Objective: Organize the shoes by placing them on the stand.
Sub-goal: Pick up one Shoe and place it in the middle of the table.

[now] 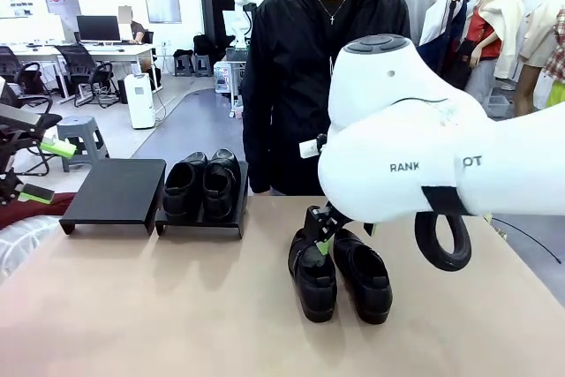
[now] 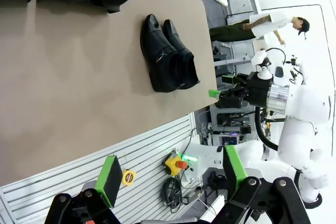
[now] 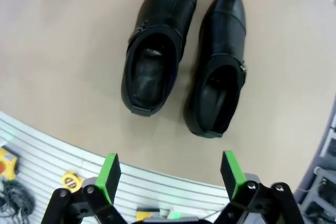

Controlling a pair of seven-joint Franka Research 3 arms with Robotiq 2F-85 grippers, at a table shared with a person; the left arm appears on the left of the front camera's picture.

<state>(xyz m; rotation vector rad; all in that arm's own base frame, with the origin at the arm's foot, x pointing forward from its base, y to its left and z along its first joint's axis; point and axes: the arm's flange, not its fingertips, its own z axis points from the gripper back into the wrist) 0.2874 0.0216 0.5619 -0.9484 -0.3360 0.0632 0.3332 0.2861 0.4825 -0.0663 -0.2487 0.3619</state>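
Two glossy black shoes [image 1: 340,275] lie side by side on the tan table, toes away from the robot's side; the right wrist view shows the pair as one shoe [image 3: 157,51] and its mate [image 3: 218,66], and the left wrist view shows them as shoes [image 2: 168,53]. Another pair of shoes [image 1: 203,184] sits on the right-hand black stand [image 1: 199,227]. My right gripper [image 1: 320,237] hovers open just above the heel end of the loose pair, green pads [image 3: 109,177] spread and empty. My left gripper [image 1: 46,171] hangs open off the table's left side, holding nothing [image 2: 172,174].
An empty black stand [image 1: 115,192] is left of the loaded one. A person in a black jacket [image 1: 309,68] stands at the far edge. My right arm's large white link [image 1: 415,147] hides the table's right middle. A slatted wall [image 2: 147,145] lies below the table edge.
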